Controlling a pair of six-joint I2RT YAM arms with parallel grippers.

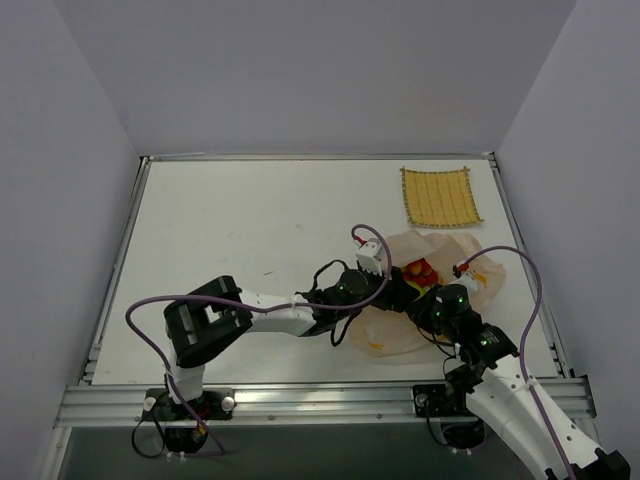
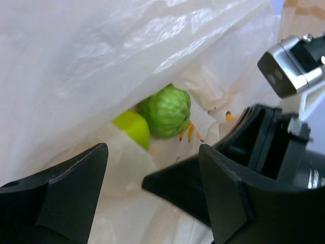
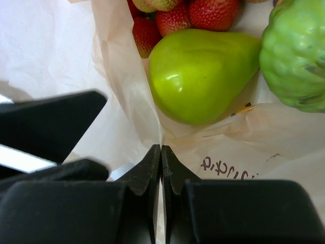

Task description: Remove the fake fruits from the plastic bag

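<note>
The pale plastic bag (image 1: 455,262) lies at the right of the table. Inside it, the right wrist view shows a yellow-green pear (image 3: 203,73), a bumpy green fruit (image 3: 297,56) and red strawberries (image 3: 188,18). The reds also show from above (image 1: 421,272). My right gripper (image 3: 161,151) is shut on the bag's edge just in front of the pear; from above it is at the bag's near side (image 1: 425,305). My left gripper (image 2: 152,152) is open and empty at the bag's mouth, short of the bumpy fruit (image 2: 165,112) and the pear (image 2: 132,127). No orange fruit shows.
A yellow woven mat (image 1: 440,196) lies at the far right of the table, beyond the bag. The two grippers are close together at the bag; a finger of the right gripper (image 2: 167,185) reaches between my left gripper's jaws. Raised rails edge the table.
</note>
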